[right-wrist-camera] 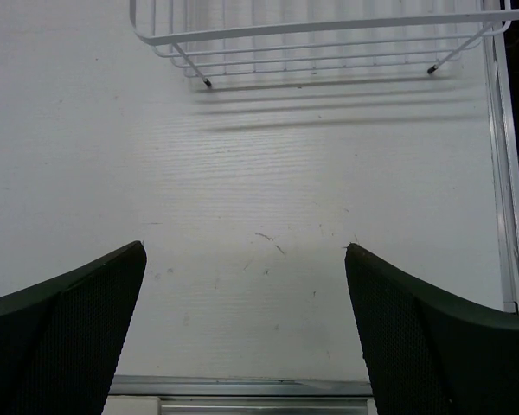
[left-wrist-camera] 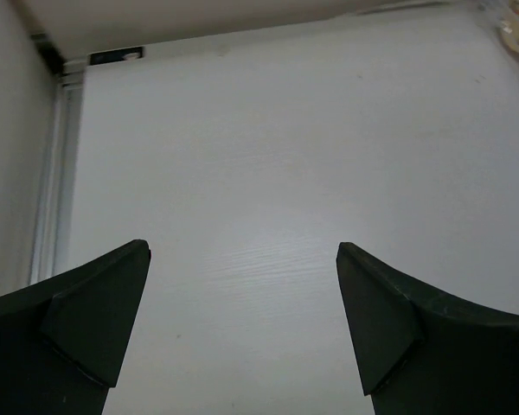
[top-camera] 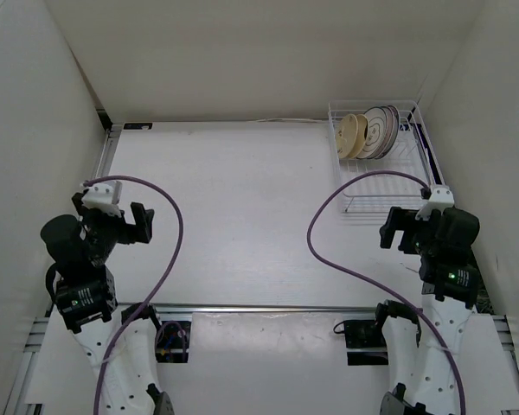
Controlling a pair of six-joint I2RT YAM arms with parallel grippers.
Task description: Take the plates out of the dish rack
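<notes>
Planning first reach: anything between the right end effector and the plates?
Only the near wire wall of the dish rack. The plates stand at its far end; only table surface lies between the right end effector and the rack.

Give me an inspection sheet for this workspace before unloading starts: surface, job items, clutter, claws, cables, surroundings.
Surface: white table, with a few small scuffs ahead of the right arm.
Job's things: plates lean together at the far end of the white wire dish rack, the tan one leftmost. The rack sits at the table's far right.
Clutter: nothing seen.
Claws: left claw open and empty over bare table. Right claw open and empty, just short of the rack.
Cables: purple cable loops beside the left arm. The second cable, on the right arm, arches across the rack's near end.
Surroundings: white walls on three sides, metal rail along the near edge.
</notes>
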